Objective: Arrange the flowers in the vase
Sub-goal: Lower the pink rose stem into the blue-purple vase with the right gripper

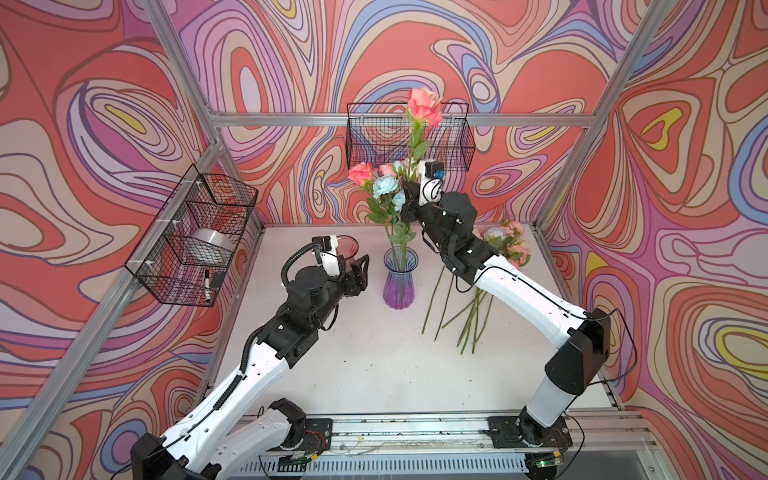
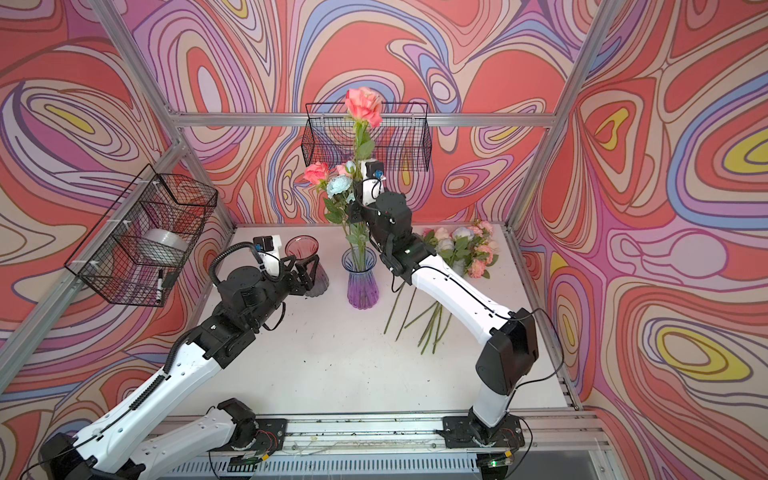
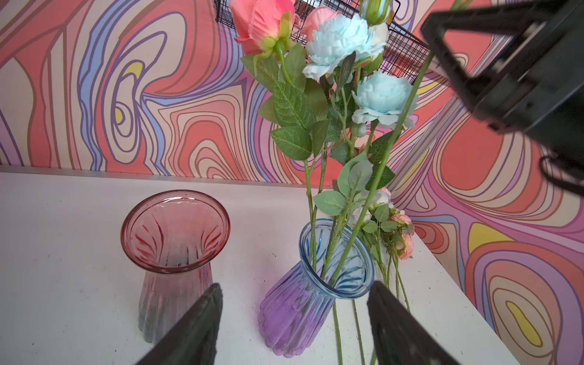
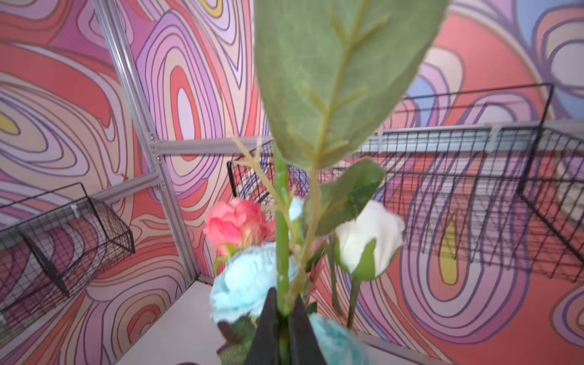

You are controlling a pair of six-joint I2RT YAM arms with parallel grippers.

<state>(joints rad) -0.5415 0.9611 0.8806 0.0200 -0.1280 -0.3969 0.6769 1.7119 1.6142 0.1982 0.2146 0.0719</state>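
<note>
The right arm covers part of the loose fabric roses [image 2: 465, 249] lying far right on the white worktop [image 1: 353, 365]; we make out only some heads and thin green stems. The ribbed blue-to-purple glass vase [image 1: 400, 282] at centre holds pink and pale blue roses [image 1: 384, 187]. The right fingers [image 4: 267, 331] pinch the stem of a tall pink rose [image 1: 424, 107] whose lower end sits in that vase. The left fingers [image 3: 196, 328] stand wide apart, gripping nothing, near a ribbed pink glass vase [image 3: 175, 234].

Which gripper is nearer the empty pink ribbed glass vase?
Left. The left gripper sits beside the pink glass vase; the right gripper holds a rose stem above the blue-purple vase.
</note>
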